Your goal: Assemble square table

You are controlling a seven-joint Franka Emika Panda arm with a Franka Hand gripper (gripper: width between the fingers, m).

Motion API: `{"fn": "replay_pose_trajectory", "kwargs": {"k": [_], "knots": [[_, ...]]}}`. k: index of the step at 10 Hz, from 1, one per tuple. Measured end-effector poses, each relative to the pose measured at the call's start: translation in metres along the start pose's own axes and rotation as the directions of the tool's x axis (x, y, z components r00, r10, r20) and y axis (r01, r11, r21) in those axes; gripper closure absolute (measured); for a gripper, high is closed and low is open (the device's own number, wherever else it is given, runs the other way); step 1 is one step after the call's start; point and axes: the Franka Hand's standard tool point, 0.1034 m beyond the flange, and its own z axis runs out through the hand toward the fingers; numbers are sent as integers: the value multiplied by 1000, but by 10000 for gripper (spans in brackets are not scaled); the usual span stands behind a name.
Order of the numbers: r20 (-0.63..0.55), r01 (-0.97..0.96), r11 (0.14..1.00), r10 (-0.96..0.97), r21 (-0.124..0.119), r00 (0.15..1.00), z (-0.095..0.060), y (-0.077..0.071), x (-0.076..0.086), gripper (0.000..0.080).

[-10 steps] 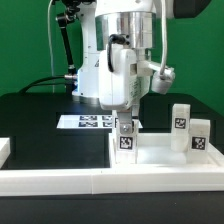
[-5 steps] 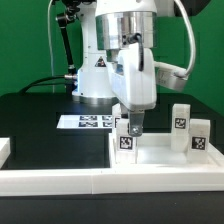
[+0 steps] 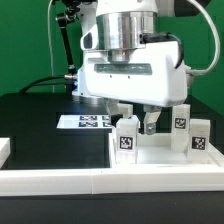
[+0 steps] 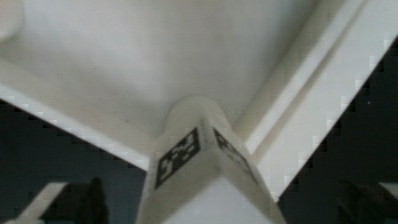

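Nearest the exterior camera: long white border wall (image 3: 60, 180) across the front of the black table (image 3: 30, 115). Just behind it, the tabletop (image 3: 160, 158) lies flat at the exterior view's right. One leg (image 3: 126, 137) stands upright on its near corner. The gripper (image 3: 137, 119) hangs directly over this leg, fingers spread, one finger (image 3: 150, 122) just beside it; reads as released, nothing held. Wrist view agrees: the leg (image 4: 199, 150) rises between the dark finger tips with gaps either side, though that picture is blurred, so contact cannot be ruled out.

Two more legs (image 3: 181, 120) (image 3: 199, 135) stand at the right, one level with this leg and one further back. Marker board (image 3: 88, 122) lies behind.

Handling judgement: rigid, light plastic blocks, smooth-sided, likely slippery. Grip on the flat opposite faces, mid-height.
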Motion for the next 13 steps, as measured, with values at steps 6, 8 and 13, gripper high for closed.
{"fn": "replay_pose_trajectory", "kwargs": {"k": [6,8,13], "knots": [[5,493,870,-493,-12,870,2,1,-3,150],[6,603,798,-603,-14,798,3,3,0,150],[6,585,811,-585,-15,811,3,4,0,512]]}}
